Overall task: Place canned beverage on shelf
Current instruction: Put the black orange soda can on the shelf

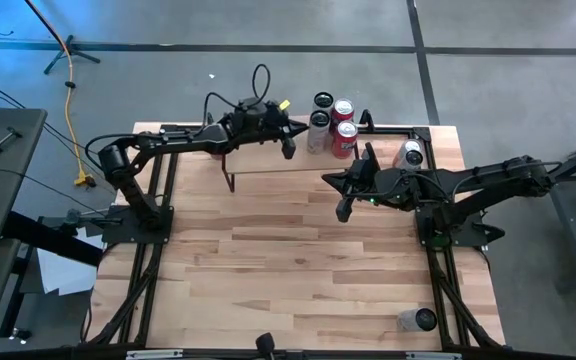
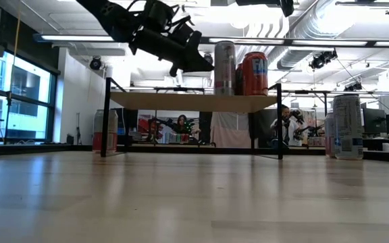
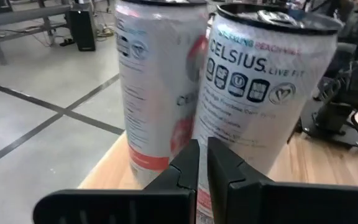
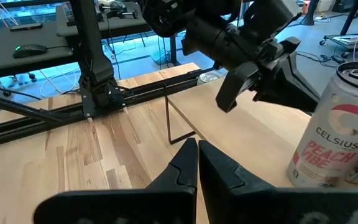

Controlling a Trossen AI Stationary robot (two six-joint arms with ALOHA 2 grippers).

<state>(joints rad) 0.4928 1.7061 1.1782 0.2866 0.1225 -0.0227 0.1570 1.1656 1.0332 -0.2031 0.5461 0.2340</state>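
Wood shelf (image 1: 268,160) already holds four cans (image 1: 332,125); I see both pincers (image 1: 289,148) (image 1: 343,210) closed, empty; counter cans (image 1: 417,319) remain.

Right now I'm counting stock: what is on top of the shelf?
On the shelf, four cans stand upright at its right end, two red, two pale. The left gripper hovers above the plank, hiding part of it in the high view.

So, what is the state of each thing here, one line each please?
Shelf: upright, carrying cans at one end.
Cans on shelf: upright, grouped together.
Can near right arm: upright on table.
Can at table edge: upright.
Left end effector: shut, empty.
Right end effector: shut, empty.
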